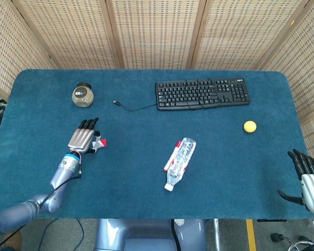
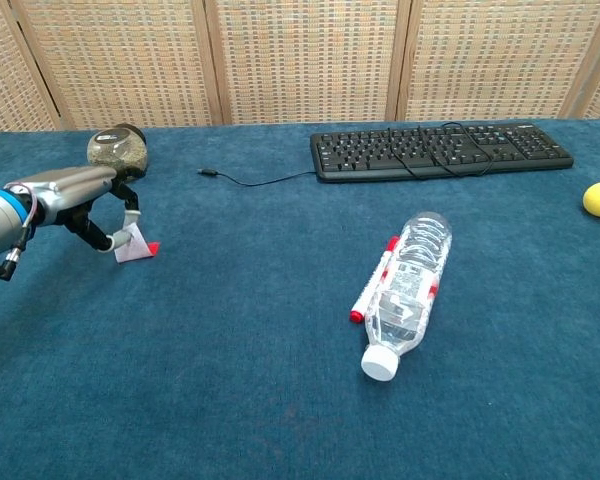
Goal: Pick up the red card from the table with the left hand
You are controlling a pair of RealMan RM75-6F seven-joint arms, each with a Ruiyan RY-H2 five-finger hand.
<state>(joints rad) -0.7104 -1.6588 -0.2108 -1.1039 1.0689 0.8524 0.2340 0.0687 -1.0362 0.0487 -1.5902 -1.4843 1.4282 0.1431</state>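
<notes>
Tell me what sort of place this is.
Probably a robot teleoperation test station: a blue-carpeted table ringed by wicker screens, with unrelated props laid out, such as a keyboard, water bottle and yellow ball.

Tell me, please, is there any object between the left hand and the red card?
Nothing visible stands between them. The left hand already pinches the red card in its fingers. The jar lies behind the hand, apart from the card.

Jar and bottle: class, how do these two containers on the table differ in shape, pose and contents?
The jar is short and round; the bottle is long and slim. Both lie on their sides. The jar holds something grainy and greenish-brown; the bottle looks clear. The jar's lid is dark, the bottle's cap white. Both rest on the blue table.
</notes>
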